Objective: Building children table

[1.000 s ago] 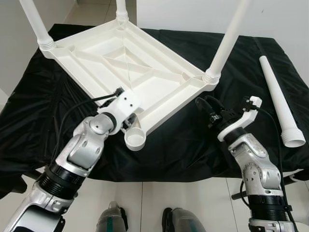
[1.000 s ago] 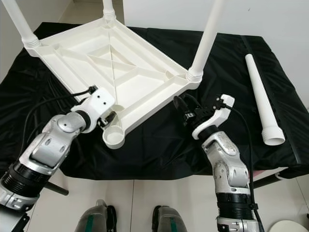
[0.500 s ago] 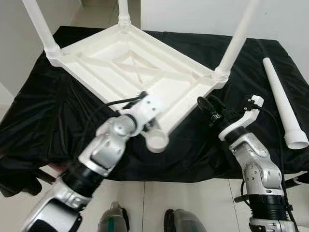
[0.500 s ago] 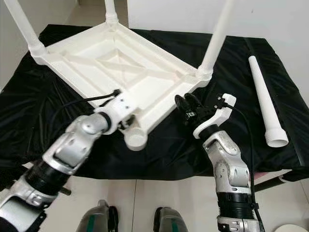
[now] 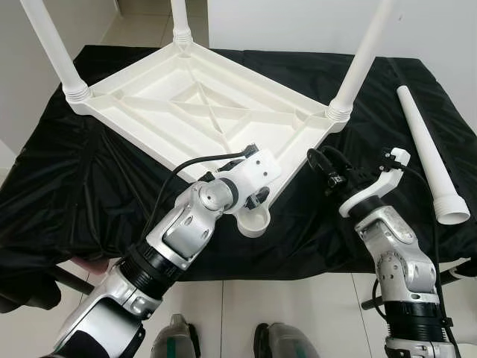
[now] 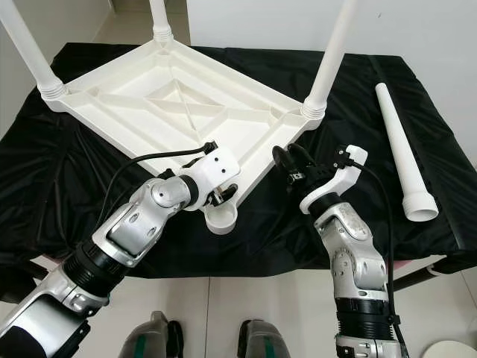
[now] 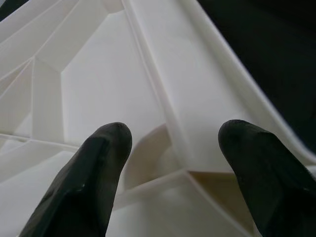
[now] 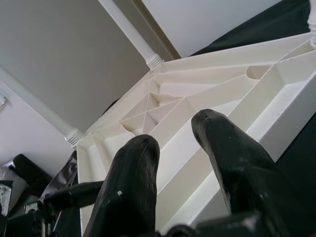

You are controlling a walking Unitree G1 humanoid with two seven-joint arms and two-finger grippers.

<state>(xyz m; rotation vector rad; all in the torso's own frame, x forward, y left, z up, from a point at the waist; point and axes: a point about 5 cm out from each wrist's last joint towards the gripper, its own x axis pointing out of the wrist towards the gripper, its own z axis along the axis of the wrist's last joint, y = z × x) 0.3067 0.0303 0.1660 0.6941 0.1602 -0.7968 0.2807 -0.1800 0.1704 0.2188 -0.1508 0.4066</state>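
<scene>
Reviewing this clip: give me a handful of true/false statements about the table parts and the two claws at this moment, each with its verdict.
1. The white tabletop lies upside down on the black cloth. True.
2. All four legs are fitted. False: three stand in their sockets; the near corner socket is empty.
3. A loose leg lies on the cloth on the robot's right. True.
4. The right claw holds the loose leg. False: it is empty, beside the tabletop's near right edge, apart from that leg.
5. The left claw has its fingers spread over the tabletop's ribbed underside near the empty socket. True.
</scene>
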